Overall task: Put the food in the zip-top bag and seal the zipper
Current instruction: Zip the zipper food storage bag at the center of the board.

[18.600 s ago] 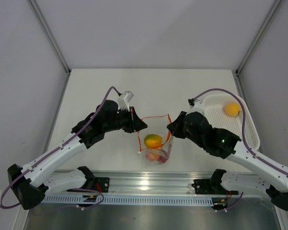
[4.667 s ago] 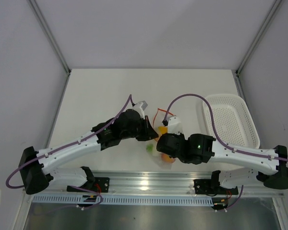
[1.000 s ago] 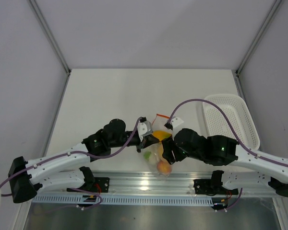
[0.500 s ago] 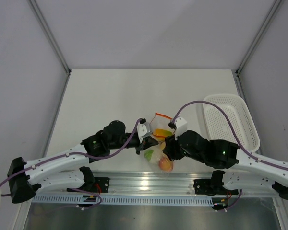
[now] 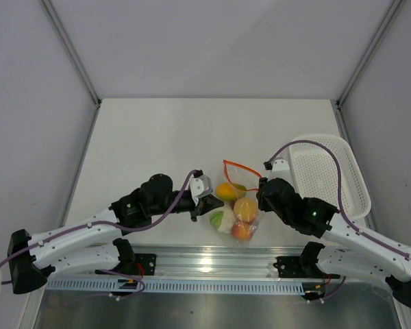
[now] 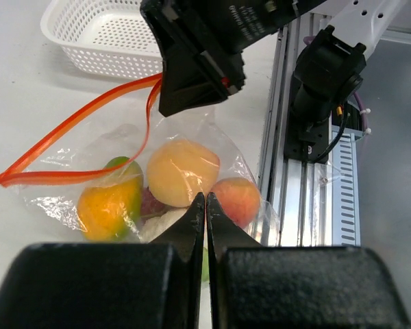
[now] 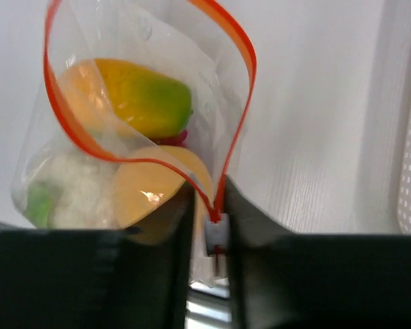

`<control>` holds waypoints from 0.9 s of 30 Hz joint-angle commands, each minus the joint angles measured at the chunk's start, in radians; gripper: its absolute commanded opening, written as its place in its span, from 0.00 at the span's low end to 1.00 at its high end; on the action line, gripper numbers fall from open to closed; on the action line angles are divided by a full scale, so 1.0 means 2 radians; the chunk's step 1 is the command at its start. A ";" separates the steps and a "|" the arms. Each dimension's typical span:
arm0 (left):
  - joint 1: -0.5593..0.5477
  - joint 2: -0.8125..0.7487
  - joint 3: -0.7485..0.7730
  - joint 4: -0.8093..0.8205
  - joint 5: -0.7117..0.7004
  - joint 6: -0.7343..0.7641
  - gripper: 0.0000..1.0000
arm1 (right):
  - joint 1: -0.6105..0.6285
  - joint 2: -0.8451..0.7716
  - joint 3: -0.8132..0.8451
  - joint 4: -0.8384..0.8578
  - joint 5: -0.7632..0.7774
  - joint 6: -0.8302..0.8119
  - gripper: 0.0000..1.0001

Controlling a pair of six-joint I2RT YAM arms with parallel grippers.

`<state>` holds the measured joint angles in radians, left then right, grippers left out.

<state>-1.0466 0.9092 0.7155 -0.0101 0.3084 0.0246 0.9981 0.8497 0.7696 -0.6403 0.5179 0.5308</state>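
Note:
The zip-top bag (image 5: pixel 234 209) lies near the table's front edge, mouth open, with the food inside. That food is an orange-green fruit (image 7: pixel 140 89), a yellow round fruit (image 6: pixel 181 171), a peach-coloured fruit (image 6: pixel 238 199) and a white-green piece (image 5: pixel 221 219). The red-orange zipper (image 7: pixel 241 103) loops open. My left gripper (image 6: pixel 205 200) is shut and empty above the bag's left side (image 5: pixel 207 203). My right gripper (image 7: pixel 209 197) is closing narrowly around the zipper's white end (image 7: pixel 217 232) at the bag's right corner (image 5: pixel 259 186).
A white perforated basket (image 5: pixel 359 179) stands at the right and shows no items inside; it also appears behind the bag in the left wrist view (image 6: pixel 103 41). The aluminium rail (image 5: pixel 205 264) with the arm bases runs just in front of the bag.
My right gripper has moved right and back to the zipper's end, and its jaws are now closing around it. The bag has spread out flatter, showing the fruits. The left gripper stays shut.

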 commanded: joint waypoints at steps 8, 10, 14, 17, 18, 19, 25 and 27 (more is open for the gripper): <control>-0.004 -0.014 -0.002 -0.014 -0.018 -0.025 0.00 | -0.093 -0.012 -0.011 0.133 -0.099 -0.103 0.00; -0.004 -0.020 -0.004 -0.015 -0.029 -0.024 0.04 | -0.106 -0.005 0.006 0.136 -0.146 -0.133 0.00; -0.004 -0.040 -0.003 -0.013 -0.048 -0.022 0.32 | -0.107 0.015 0.045 0.126 -0.288 -0.174 0.00; -0.004 -0.064 -0.005 -0.010 -0.044 -0.017 0.50 | -0.102 0.023 0.063 0.107 -0.344 -0.193 0.00; -0.004 -0.071 -0.002 -0.007 -0.037 -0.015 0.58 | -0.094 0.024 0.073 0.096 -0.368 -0.197 0.00; -0.004 -0.083 0.000 -0.006 -0.032 -0.014 0.61 | -0.089 0.024 0.078 0.089 -0.378 -0.203 0.00; -0.004 -0.103 -0.009 0.039 0.011 0.046 0.98 | -0.072 0.020 0.101 0.040 -0.433 -0.219 0.00; -0.005 -0.103 -0.023 0.080 0.024 0.073 1.00 | -0.072 0.018 0.104 0.030 -0.445 -0.223 0.00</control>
<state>-1.0512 0.7048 0.7029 0.0177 0.2947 0.0704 0.8516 0.8993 0.9279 -0.5354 -0.2718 0.1249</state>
